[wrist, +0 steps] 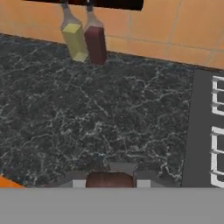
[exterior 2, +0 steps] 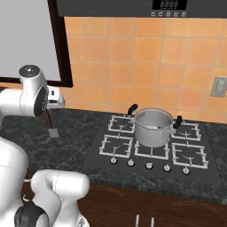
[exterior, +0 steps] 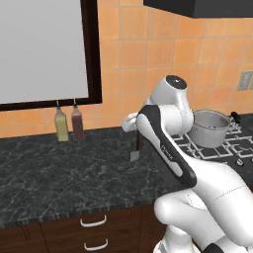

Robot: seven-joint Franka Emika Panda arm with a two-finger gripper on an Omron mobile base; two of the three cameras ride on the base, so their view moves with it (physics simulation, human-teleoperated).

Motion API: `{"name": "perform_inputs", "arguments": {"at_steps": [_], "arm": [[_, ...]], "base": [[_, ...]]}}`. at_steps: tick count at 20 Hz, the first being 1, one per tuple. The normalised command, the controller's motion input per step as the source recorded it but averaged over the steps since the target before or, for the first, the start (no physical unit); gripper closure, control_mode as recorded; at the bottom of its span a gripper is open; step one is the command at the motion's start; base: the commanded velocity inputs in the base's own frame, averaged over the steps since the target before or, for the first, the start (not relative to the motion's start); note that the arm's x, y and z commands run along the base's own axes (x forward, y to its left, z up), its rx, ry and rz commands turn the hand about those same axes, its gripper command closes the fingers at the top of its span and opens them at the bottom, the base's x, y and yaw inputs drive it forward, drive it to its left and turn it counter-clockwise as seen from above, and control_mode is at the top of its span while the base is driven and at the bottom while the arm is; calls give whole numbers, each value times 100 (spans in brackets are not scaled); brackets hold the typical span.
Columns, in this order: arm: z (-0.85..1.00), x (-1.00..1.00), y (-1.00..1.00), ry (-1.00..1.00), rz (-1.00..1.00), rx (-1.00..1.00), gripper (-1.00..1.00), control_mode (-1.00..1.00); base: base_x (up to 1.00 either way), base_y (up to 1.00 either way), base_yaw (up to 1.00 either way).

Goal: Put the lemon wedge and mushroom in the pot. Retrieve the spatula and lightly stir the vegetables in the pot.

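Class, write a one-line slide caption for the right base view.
Robot arm holds the spatula upright above the dark counter, blade down, left of the steel pot on the stove.

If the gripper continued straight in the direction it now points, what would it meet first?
The gripper points down, shut on the spatula, which hangs blade-down beneath it. Going straight on, the blade would probably reach the dark marble counter first. The height of the blade above the counter is hard to judge.

Spatula [exterior: 135,148] hangs blade-down under gripper [exterior: 132,129], over counter [exterior: 59,168]. Two bottles [exterior: 68,123] behind-left at wall; pot [exterior 2: 153,127] on stove [exterior 2: 150,148] to right.
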Motion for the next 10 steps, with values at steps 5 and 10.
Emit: {"name": "perform_inputs", "arguments": {"at_steps": [5, 10], "arm": [[12, -8, -50, 1, -24, 14, 100, 100], [0, 0, 0, 0, 0, 0, 100, 100]], "base": [[-14, -17, -11], [-19, -77, -24]]}}
